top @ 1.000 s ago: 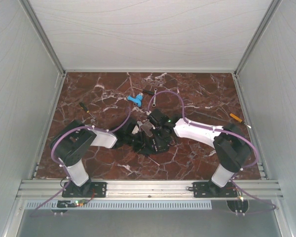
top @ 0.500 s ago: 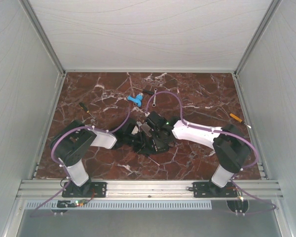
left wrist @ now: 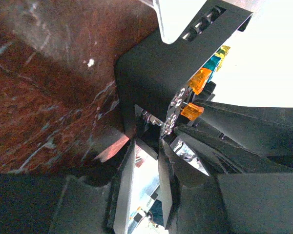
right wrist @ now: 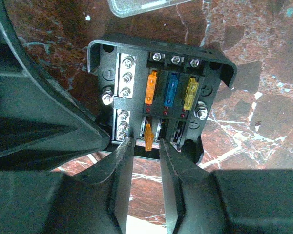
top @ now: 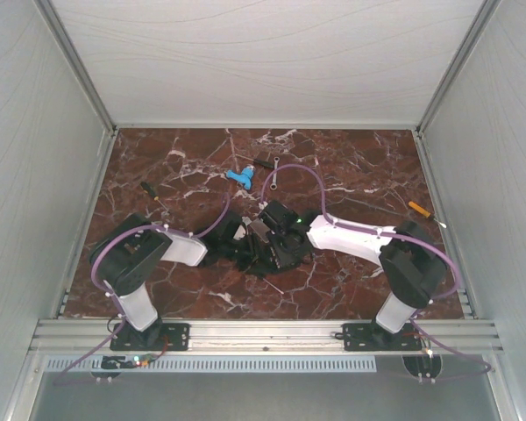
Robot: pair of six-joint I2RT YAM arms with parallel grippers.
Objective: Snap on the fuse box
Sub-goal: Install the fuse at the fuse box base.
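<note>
The fuse box is a black square box lying on the marble, with orange, blue and yellow fuses in its upper row. My right gripper is open at the box's near edge. Its fingertips stand either side of an orange fuse seated in the lower row, clear of it. In the left wrist view the fuse box is seen edge-on, and my left gripper is shut on its lower edge. The clear lid lies just beyond the box. From above, both grippers meet at the table's middle.
A blue plastic piece lies behind the grippers. A black-handled screwdriver is at the left and an orange-handled tool at the right. White walls close in the marble table on three sides.
My right gripper has opened and let go of the orange fuse, which stays in its slot. The left gripper keeps its hold and has not moved.
</note>
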